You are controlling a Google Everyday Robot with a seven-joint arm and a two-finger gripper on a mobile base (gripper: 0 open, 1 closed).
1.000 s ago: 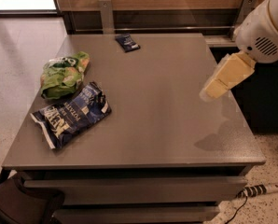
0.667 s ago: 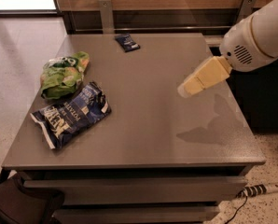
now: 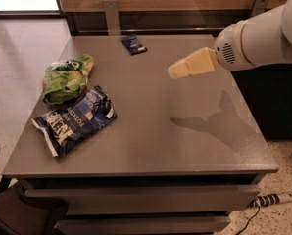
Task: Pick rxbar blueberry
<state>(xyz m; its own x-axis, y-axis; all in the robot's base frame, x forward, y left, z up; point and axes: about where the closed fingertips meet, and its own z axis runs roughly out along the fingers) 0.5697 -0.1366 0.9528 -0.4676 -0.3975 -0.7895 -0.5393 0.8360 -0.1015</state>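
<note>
Bar (image 3: 133, 44) lies left of and beyond the tool (image 3: 175, 71), well apart; the tool is open.

the gripper (image 3: 175, 71) has moved left. a second ago it hung over the right edge of the worktop (image 3: 151, 146). now it hangs over the far middle part, nearer to the rxbar blueberry (image 3: 133, 44) but not touching it. more of the white arm (image 3: 256, 40) reaches in from the right. its dark shadow (image 3: 209, 124) on the worktop has slid left too.
</note>
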